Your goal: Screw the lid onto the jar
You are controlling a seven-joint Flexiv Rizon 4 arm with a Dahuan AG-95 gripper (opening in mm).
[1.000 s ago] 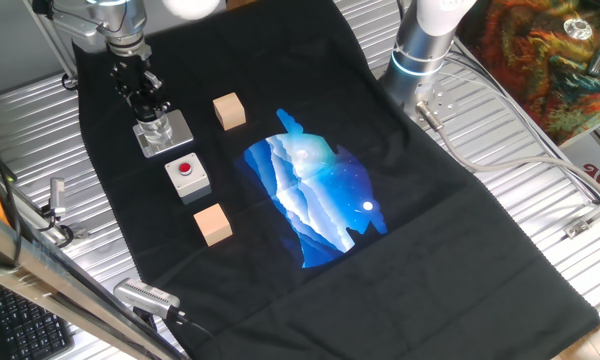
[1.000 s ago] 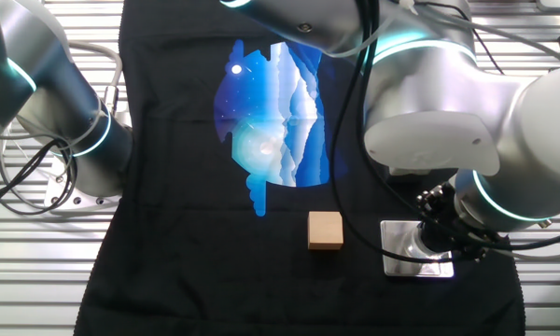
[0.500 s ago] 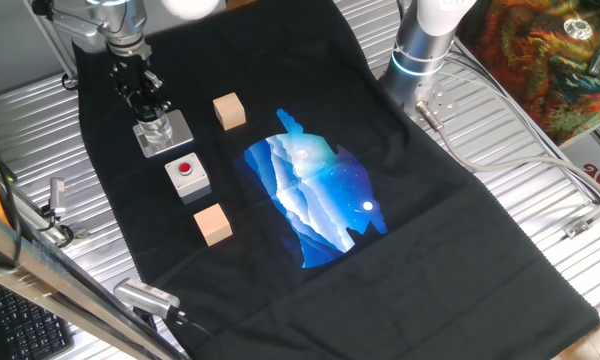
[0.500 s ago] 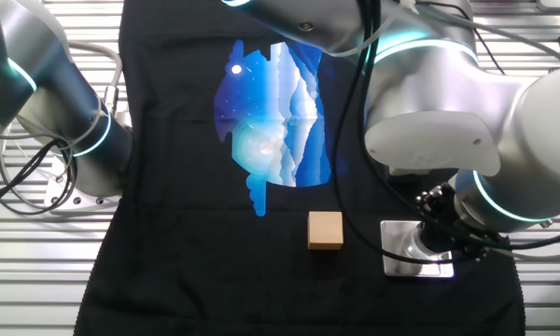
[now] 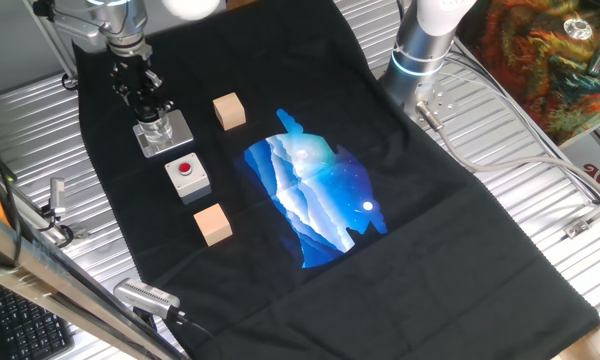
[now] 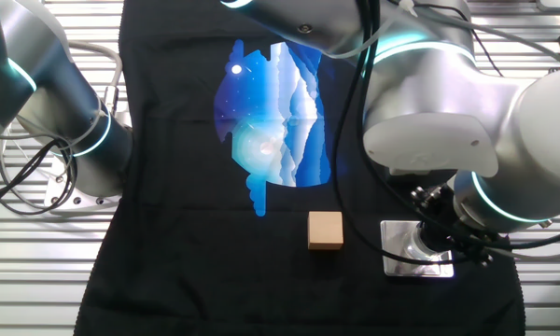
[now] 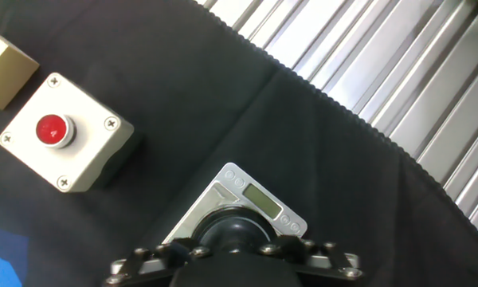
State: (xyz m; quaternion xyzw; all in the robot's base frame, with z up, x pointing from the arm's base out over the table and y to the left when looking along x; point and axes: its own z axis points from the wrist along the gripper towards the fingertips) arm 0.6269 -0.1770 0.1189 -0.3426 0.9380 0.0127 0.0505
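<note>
Pincer [image 5: 148, 105] apparently pinching lid [image 7: 237, 233] atop jar [image 5: 158, 129]; no legible writing.

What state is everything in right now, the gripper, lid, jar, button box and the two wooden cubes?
gripper: down over the jar top, closed on the lid.
lid: on the jar mouth, held by the gripper.
jar: upright on a small digital scale.
button box: sitting flat, red button up.
wooden cubes: resting on the black cloth, untouched.
</note>
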